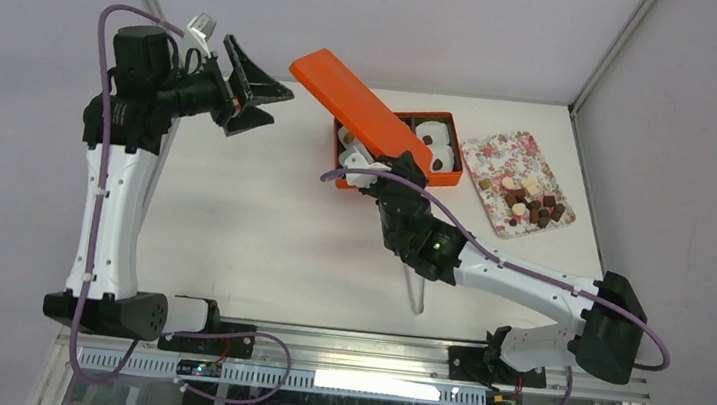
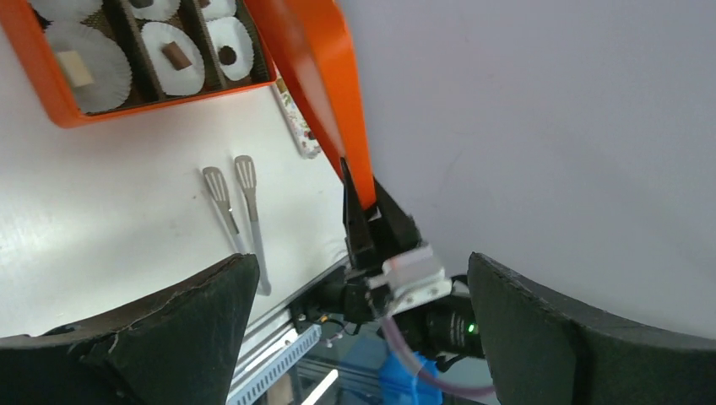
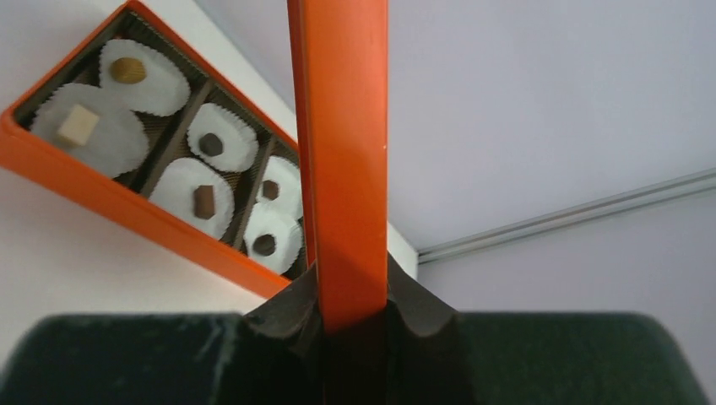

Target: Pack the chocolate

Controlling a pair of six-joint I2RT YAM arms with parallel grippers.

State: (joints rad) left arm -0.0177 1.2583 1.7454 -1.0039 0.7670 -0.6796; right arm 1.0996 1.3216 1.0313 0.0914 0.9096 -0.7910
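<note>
Just right of the middle of the table [image 1: 261, 233], an orange box [image 1: 437, 182] is seen with white paper cups [image 3: 143, 76] set in its compartments, and a piece of chocolate [image 3: 203, 201] is lodged in every cup that can be seen. More pieces, dark, tan and cream, are heaped on the flowered tray [image 1: 500, 152] just beside the box, so not everything has been packed. The lid [image 1: 355, 102] is held tilted above the box, clamped at one end by the right gripper [image 3: 350, 316], whose jaws are closed narrowly upon it. The left gripper [image 1: 263, 94] is spread wide and nothing is held in it. Tongs [image 1: 415, 294] are laid on the table, untouched. The lid is not yet seated, and closing the box is judged to be the step in hand.
</note>
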